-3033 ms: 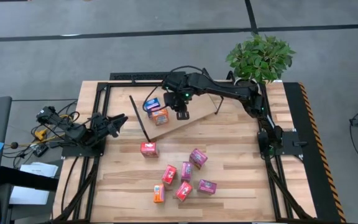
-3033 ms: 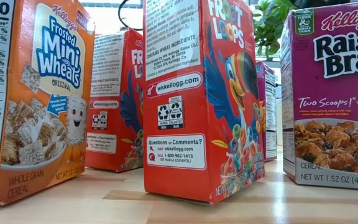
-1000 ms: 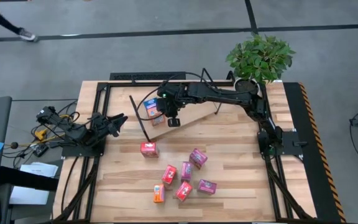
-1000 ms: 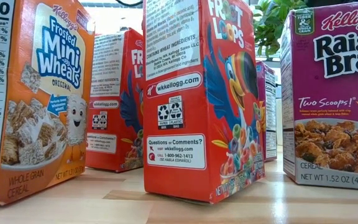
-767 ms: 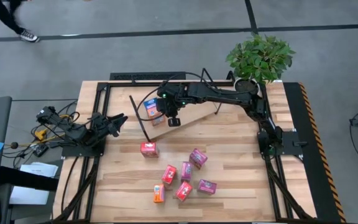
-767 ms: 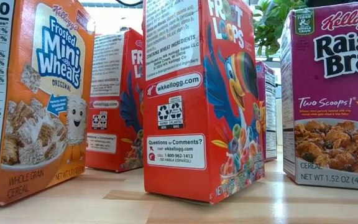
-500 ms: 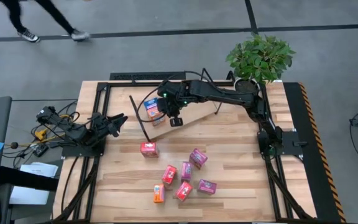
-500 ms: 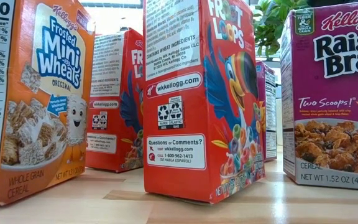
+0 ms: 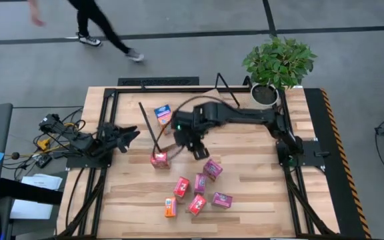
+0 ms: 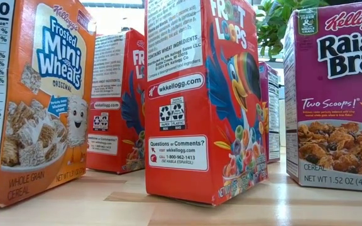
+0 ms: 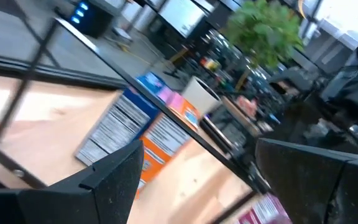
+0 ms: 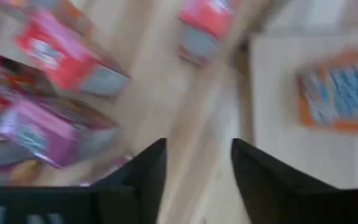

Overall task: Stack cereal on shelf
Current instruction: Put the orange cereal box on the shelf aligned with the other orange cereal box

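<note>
The cereal is a set of small rectangular cardboard boxes in four colours. A blue box (image 9: 163, 113) sits at the far left of the table, on the light plywood shelf board (image 12: 272, 93), which has a thin black metal rod (image 9: 149, 123) at its end. An orange box (image 12: 340, 93) stands upright on the same pale board, just beside the blue one. In the left wrist view the two stand together, and the blue box shows a white printed side panel.

The other boxes are on the slatted wooden tabletop (image 9: 259, 187). A red box (image 9: 159, 159) lies just in front of the shelf's rod end. Nearer the front edge is a loose cluster:
- a magenta box (image 9: 212, 169)
- a second magenta box (image 9: 200, 183)
- a red box (image 9: 181, 187)
- another red box (image 9: 197, 204)
- a magenta box (image 9: 221, 199)
- a small orange box (image 9: 170, 208)

At table height, the orange Frosted Mini Wheats box (image 10: 36, 94), the red Froot Loops box (image 10: 200, 94) and the magenta Raisin Bran box (image 10: 335, 94) stand upright. Their printed fronts and nutrition panels are easy to read.

The right gripper (image 9: 197, 148) hangs over the tabletop, between the shelf and the cluster. Its two dark fingers are apart, with only bare wood between them. The left gripper (image 9: 131, 133) waits at the left edge of the table with its fingers spread wide and nothing in them. A potted green plant (image 9: 279, 60) stands at the far right corner.
</note>
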Available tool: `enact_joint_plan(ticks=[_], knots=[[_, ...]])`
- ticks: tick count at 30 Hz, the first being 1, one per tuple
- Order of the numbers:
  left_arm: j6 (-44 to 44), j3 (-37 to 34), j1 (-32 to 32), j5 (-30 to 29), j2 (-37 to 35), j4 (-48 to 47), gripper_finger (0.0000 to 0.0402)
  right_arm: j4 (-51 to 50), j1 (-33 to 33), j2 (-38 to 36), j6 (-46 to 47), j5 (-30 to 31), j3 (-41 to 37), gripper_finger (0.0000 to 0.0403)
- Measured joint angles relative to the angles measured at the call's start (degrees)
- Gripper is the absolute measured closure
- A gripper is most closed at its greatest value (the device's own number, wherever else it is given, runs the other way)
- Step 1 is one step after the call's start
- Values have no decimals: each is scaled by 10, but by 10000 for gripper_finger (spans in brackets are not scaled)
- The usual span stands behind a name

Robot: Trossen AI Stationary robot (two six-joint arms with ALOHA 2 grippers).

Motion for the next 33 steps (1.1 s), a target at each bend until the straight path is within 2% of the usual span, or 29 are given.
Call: enact_joint_plan(ticks=[4, 9, 13, 20, 23, 25, 27, 29, 32, 33], knots=[[-2, 0, 0, 47, 0, -4, 101, 62, 51, 0, -49, 2, 0, 121], [-20, 0, 0, 73, 0, -11, 101, 145, 106, 5, -115, 18, 0, 89], [-32, 0, 0, 84, 0, -19, 101, 208, 136, 3, -177, 20, -12, 89], [-45, 0, 0, 85, 0, -20, 101, 353, 184, 19, -201, 5, -41, 92], [-55, 0, 0, 85, 0, -23, 101, 356, 204, 38, -203, 0, -47, 92], [-58, 0, 0, 86, 0, -28, 101, 392, 216, 59, -218, -1, -45, 92], [-59, 0, 0, 99, 1, -29, 101, 368, 224, 67, -230, 0, -46, 92], [-59, 0, 0, 106, 3, -40, 101, 387, 231, 86, -243, -4, -43, 92], [-66, 1, 0, 114, 8, -47, 101, 346, 237, 100, -273, 12, -48, 92], [-68, 0, 0, 114, 8, -53, 101, 370, 238, 111, -280, 12, -44, 92]])
